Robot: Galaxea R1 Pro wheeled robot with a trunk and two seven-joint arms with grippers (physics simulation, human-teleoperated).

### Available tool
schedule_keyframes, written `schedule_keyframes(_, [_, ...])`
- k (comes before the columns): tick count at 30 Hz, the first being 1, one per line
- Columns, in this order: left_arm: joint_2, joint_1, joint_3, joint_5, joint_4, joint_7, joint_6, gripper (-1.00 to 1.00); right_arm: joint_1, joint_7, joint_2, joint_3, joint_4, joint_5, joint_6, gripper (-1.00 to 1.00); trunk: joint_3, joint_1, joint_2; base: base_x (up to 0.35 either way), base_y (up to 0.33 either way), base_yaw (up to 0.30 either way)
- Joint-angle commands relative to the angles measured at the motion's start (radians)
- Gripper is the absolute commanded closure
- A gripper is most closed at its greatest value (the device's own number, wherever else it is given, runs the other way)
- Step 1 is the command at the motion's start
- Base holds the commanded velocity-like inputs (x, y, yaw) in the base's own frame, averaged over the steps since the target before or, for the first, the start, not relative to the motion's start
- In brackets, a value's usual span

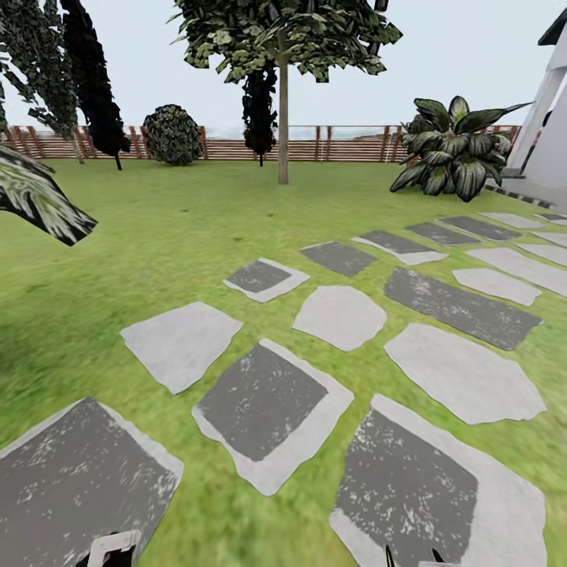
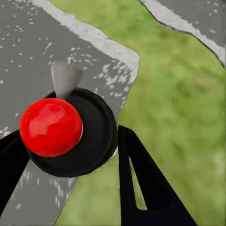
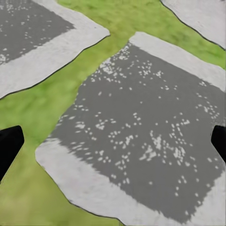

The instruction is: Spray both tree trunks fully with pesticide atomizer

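In the left wrist view the pesticide atomizer (image 2: 89,136) shows end-on as a round black body with a red knob and a thin grey spray head. My left gripper (image 2: 70,136) is shut on it, a black finger (image 2: 141,183) on each side, above a grey paving stone and grass. One tree stands far ahead in the head view, its bare pale trunk (image 1: 283,134) rising before the fence. My right gripper (image 3: 113,141) is open and holds nothing, hovering over a stepping stone; its tips (image 1: 411,557) peek in at the head view's lower edge.
Grey stepping stones (image 1: 264,409) run across the green lawn toward a white building (image 1: 547,134) at the right. A brown slat fence (image 1: 346,147) closes the back. Dark conifers (image 1: 90,79), a round bush (image 1: 172,135) and a broad-leaved plant (image 1: 450,153) stand along it.
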Motion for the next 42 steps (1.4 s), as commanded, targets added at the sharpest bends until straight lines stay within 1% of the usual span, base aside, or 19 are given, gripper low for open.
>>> schedule_keyframes(1, [-0.001, -0.001, 0.009, -0.01, 0.001, -0.005, -0.004, 1.0, -0.001, -0.004, 0.0, 0.001, 0.001, 0.002, -0.002, -1.0, -0.001, 0.0, 0.0, 0.34, 0.0, 0.0])
schedule_keyframes(15, [-0.001, -0.001, 0.009, -0.01, 0.001, -0.005, -0.004, 1.0, -0.001, -0.004, 0.003, 0.001, 0.0, 0.001, -0.003, -1.0, -0.007, 0.0, 0.0, 0.34, 0.0, 0.0])
schedule_keyframes(42, [-0.001, -0.001, 0.009, -0.01, 0.001, -0.005, -0.004, 1.0, -0.001, -0.004, 0.001, 0.001, 0.001, 0.002, -0.002, -1.0, -0.007, 0.0, 0.0, 0.34, 0.0, 0.0])
